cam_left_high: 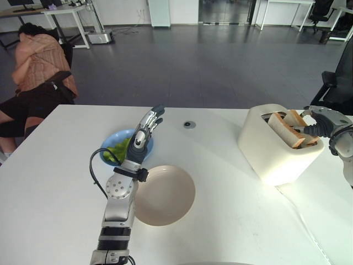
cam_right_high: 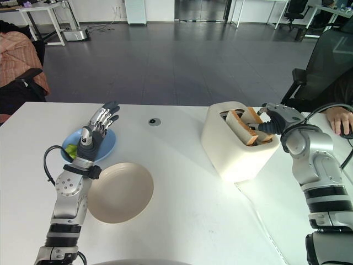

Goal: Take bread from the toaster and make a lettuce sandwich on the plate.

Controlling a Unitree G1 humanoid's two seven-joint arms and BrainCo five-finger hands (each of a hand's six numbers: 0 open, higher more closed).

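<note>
A cream toaster [cam_left_high: 274,157] stands on the white table at the right, with two slices of bread [cam_left_high: 282,129] sticking up from its slots. My right hand [cam_right_high: 272,119] is at the toaster's top right edge, fingers stretched out to the slices. An empty beige plate [cam_left_high: 165,196] lies near the table's middle. Just behind it to the left, a blue plate [cam_right_high: 107,144] holds green lettuce [cam_left_high: 117,150]. My left hand [cam_left_high: 145,131] hovers over the blue plate, fingers stretched out and holding nothing.
A small round grommet [cam_left_high: 189,125] sits in the table behind the plates. A black cable [cam_left_high: 95,165] loops out from my left wrist. A black chair [cam_right_high: 325,61] stands beyond the table's right side. Bare table lies between plate and toaster.
</note>
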